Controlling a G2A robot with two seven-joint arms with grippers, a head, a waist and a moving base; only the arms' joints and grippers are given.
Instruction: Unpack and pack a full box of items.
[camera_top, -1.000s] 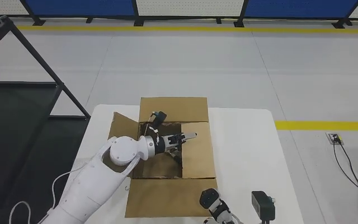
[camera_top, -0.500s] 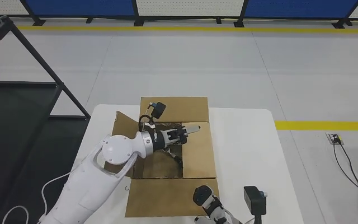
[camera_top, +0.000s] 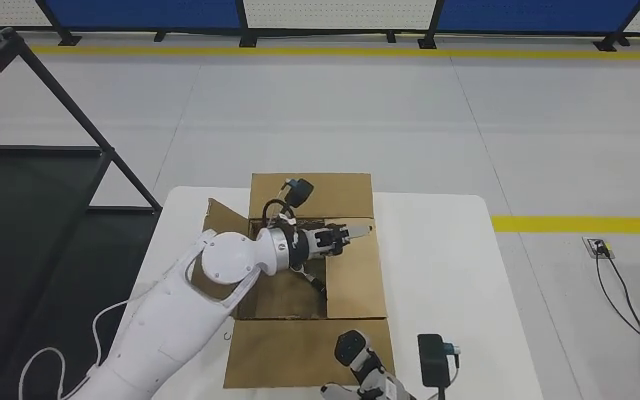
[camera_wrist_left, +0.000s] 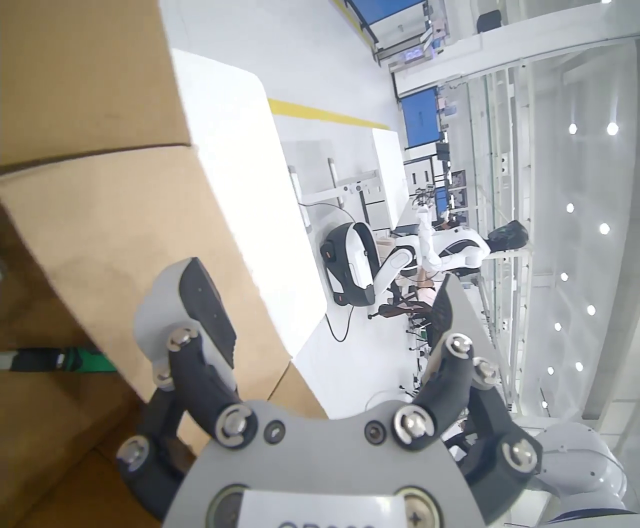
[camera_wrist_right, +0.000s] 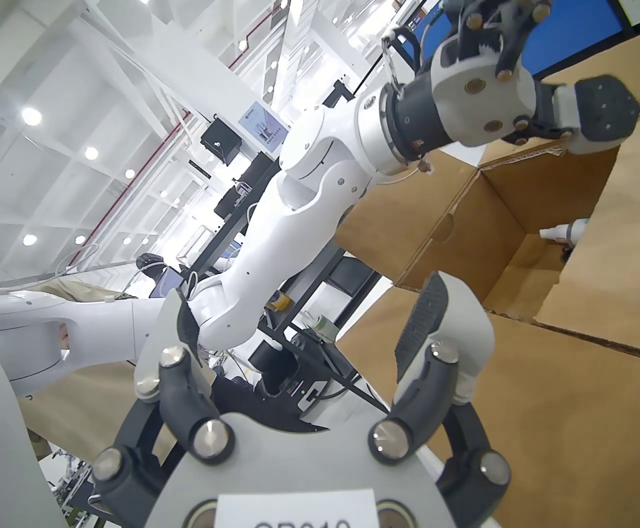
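The cardboard box (camera_top: 310, 190) sits open on the white table (camera_top: 440, 290). The left gripper (camera_top: 345, 238) hangs over it, fingers apart, holding nothing. The right gripper (camera_wrist_right: 305, 320) is near the front flap, apart too. A white bottle (camera_wrist_right: 562, 232) lies inside, so unpacking looks barely begun.

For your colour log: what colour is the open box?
The box is brown; top view shows it best.

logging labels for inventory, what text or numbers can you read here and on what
Left label, on left gripper base: cut off at the edge, unreadable.
Right label, on right gripper base: likewise cut off.
Wall poster: too small to read.
Box: no print seen.
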